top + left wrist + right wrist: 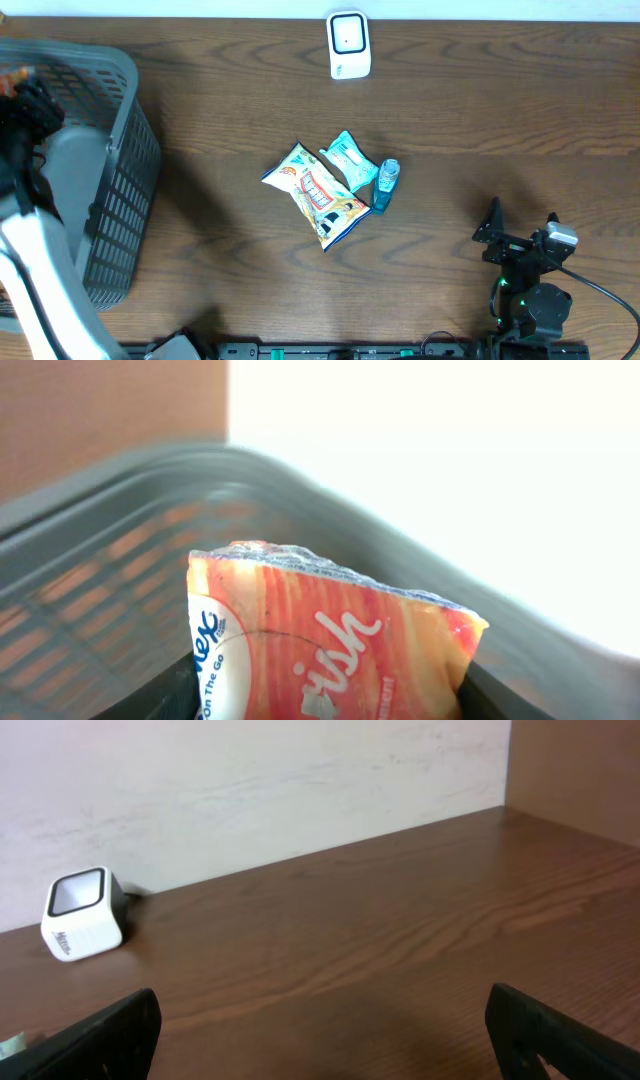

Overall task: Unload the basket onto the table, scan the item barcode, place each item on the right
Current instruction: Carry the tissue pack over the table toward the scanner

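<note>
Pinching a light, soft, crushable-looking orange packet across its lower half in the left gripper, over the basket, with the right gripper splayed empty.

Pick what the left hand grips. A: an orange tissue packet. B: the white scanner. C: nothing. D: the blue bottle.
A: the left wrist view shows the orange tissue packet pinched in the left hand, with the grey basket behind it.
</note>
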You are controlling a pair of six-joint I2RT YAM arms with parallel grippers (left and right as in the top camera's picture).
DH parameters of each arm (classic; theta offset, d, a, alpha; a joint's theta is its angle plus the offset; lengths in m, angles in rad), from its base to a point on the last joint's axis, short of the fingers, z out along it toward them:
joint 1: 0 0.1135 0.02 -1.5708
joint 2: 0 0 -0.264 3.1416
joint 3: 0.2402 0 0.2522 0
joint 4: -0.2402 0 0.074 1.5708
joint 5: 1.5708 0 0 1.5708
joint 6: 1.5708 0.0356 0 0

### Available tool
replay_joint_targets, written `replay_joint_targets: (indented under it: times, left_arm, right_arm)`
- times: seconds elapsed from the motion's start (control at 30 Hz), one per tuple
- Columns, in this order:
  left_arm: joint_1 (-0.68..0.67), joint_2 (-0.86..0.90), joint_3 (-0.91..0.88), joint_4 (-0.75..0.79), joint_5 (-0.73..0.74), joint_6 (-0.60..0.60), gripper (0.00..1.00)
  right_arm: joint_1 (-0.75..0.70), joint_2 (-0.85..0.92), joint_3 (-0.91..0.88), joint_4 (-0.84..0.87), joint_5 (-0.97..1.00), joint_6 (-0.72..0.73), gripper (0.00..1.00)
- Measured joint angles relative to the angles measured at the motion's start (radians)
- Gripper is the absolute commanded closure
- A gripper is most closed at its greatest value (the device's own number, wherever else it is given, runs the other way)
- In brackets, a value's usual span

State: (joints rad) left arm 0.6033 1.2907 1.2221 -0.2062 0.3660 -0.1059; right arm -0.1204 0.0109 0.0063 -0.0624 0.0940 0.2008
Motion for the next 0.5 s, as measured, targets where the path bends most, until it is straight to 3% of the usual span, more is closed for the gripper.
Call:
replay_joint_targets:
  times: [0.13,0.27,0.4,0.5]
  left_arm:
    - [-0.09,-0.143,0.0,-0.021,0.206,-0.124,0.39]
    - [-0.301,-0.21,0.001,-0.095,0.345,-0.182,0.39]
    - [-0.577,-0.197,0.002,-0.196,0.383,-0.156,0.39]
    - [-0.772,-0.155,0.001,-0.281,0.311,-0.105,0.39]
  right_arm:
    - [0.0,0.0,0.0,0.0,0.0,0.0,0.01]
    - [0.0,0.0,0.0,0.0,0.0,0.0,0.01]
    - [0.0,0.0,0.0,0.0,0.0,0.0,0.01]
    - [0.0,0.0,0.0,0.0,0.0,0.0,0.01]
